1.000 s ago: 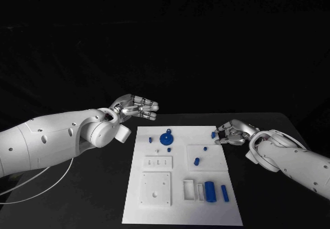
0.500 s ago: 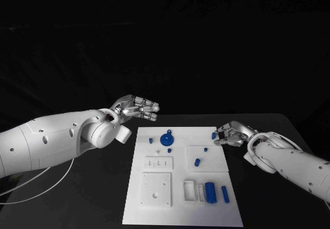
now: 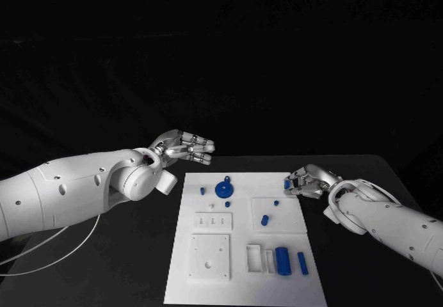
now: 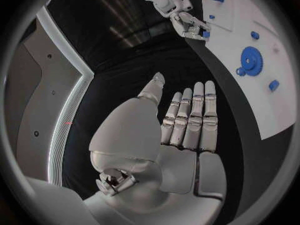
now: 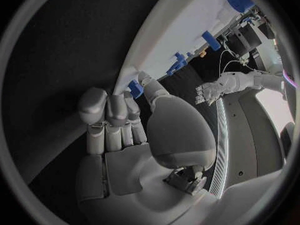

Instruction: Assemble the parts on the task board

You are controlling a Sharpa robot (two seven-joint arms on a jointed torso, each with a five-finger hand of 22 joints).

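The white task board (image 3: pixel 242 281) lies mid-table. On it are a blue gear (image 3: pixel 225 188), several small blue pegs such as one at mid-board (image 3: pixel 265 219), and a blue cylinder (image 3: pixel 282 260) beside a blue bar (image 3: pixel 302 262). My right hand (image 3: pixel 310 181) sits at the board's far right edge, fingers curled around a small blue part (image 3: pixel 288 184), not yet gripping it. The right wrist view shows that blue part (image 5: pixel 135 88) between thumb and fingertips of the right hand (image 5: pixel 125 135). My left hand (image 3: pixel 185 148) hovers off the board's far left corner, holding nothing; in the left wrist view the left hand (image 4: pixel 187 130) has straight fingers.
White recessed fixtures occupy the board's near half: a square plate (image 3: pixel 209 255), a small slotted block (image 3: pixel 211 220) and a narrow holder (image 3: pixel 254 257). A white cable (image 3: pixel 56 240) trails under my left arm. Black table surrounds the board.
My right hand has edged slightly left and nearer along the board's far edge, the small blue part staying in place. My left hand has barely moved.
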